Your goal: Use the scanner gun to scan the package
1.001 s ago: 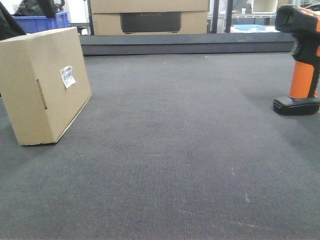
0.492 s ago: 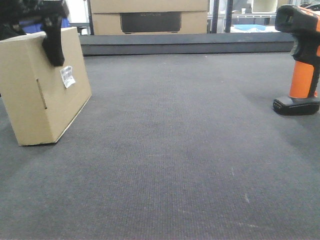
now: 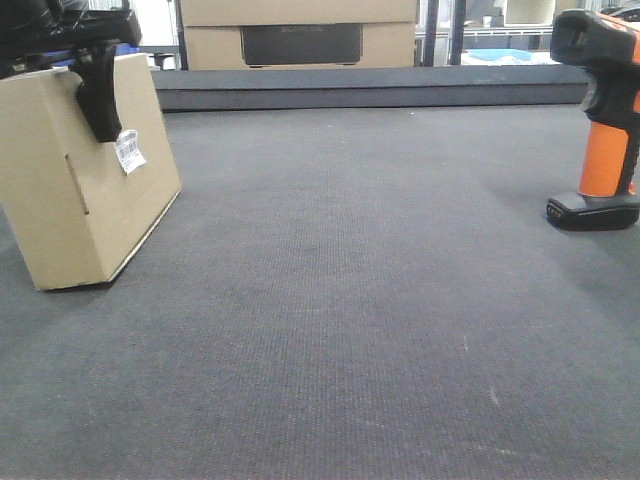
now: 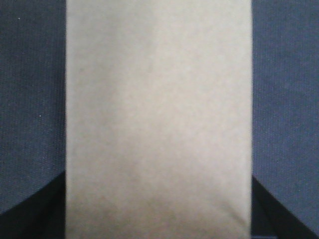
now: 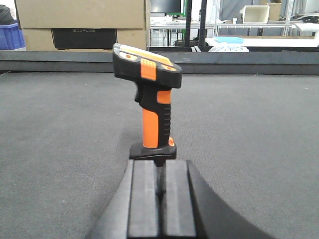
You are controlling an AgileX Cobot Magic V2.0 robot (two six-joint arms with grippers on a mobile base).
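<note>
The package (image 3: 70,190), a tan cardboard box with a small white label (image 3: 129,151), stands at the table's left. My left gripper (image 4: 158,221) comes down over its top. One black finger (image 3: 101,100) lies against the labelled side, and the other is hidden behind the box. In the left wrist view the box top (image 4: 158,114) fills the middle, with dark fingers (image 4: 30,214) flush against both edges. The scanner gun (image 3: 606,120) stands upright on its black base at the far right. My right gripper (image 5: 158,162) is shut, its tips right in front of the scanner gun (image 5: 152,94) base.
A raised dark ledge (image 3: 370,88) runs along the back of the grey mat (image 3: 350,300). Behind it stand larger cardboard boxes with a dark panel (image 3: 300,40) and a blue bin (image 3: 135,45). Shelving and white tables fill the background.
My left gripper dropped from above onto the package, and its finger now reaches lower on the labelled side. The box has shifted slightly left. The scanner gun has not moved.
</note>
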